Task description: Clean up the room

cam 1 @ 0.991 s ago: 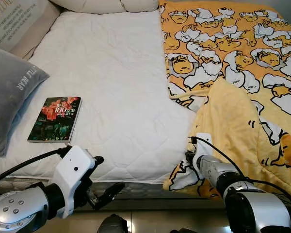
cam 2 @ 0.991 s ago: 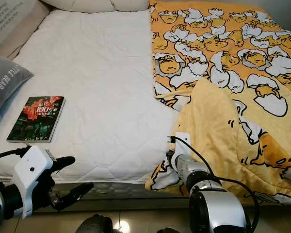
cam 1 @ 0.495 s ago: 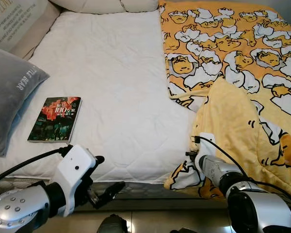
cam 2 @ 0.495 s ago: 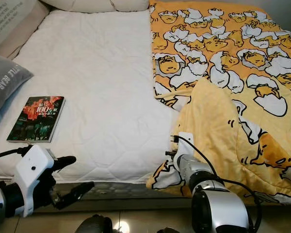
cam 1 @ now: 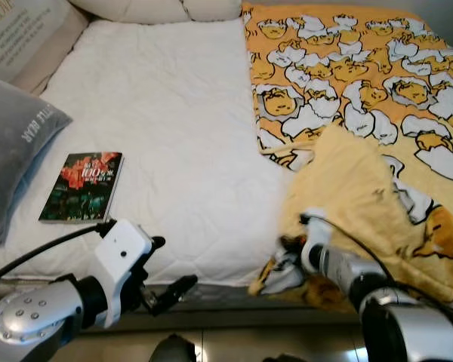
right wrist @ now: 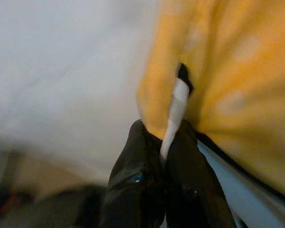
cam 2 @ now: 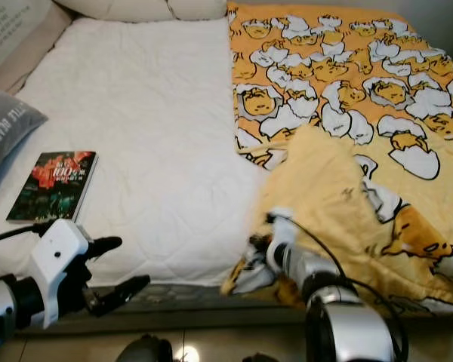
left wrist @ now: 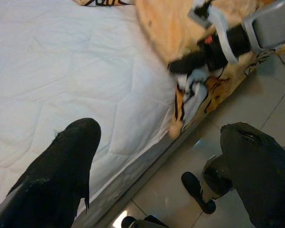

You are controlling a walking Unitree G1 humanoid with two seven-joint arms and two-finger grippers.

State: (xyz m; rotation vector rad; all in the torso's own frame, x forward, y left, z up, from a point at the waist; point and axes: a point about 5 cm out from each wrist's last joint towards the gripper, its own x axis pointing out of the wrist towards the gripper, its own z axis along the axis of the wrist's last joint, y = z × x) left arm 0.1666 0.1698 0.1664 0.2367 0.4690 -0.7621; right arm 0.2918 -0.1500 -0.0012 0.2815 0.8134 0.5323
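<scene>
Your right gripper (right wrist: 164, 156) sits at the near edge of the bed (cam 1: 174, 113), its fingers (right wrist: 133, 171) clenched on the folded-over edge of the yellow cartoon-print blanket (cam 1: 362, 90). In the right wrist view a thin white strip of the blanket's hem stands up between the two black fingers, with the plain yellow underside just behind it. That view is blurred, so finer detail cannot be read.

The blanket covers the right half of the bed. Its near corner is turned back, showing the plain yellow side on top of the printed side, and a bit of the printed edge hangs over the mattress edge beside the gripper.

Your left gripper (cam 1: 170, 283) hovers raised in front of the bed's near edge, well apart from the blanket, fingers (left wrist: 71, 156) spread and holding nothing. In the left wrist view, white mattress and tiled floor (left wrist: 256, 109) lie between them.

A dark book with a red cover picture (cam 1: 83, 186) lies flat on the white mattress on the left side. A grey pillow (cam 1: 15, 151) sits just left of it, at the bed's left edge. A beige cushion with printed text (cam 1: 23, 34) lies beyond the pillow.
</scene>
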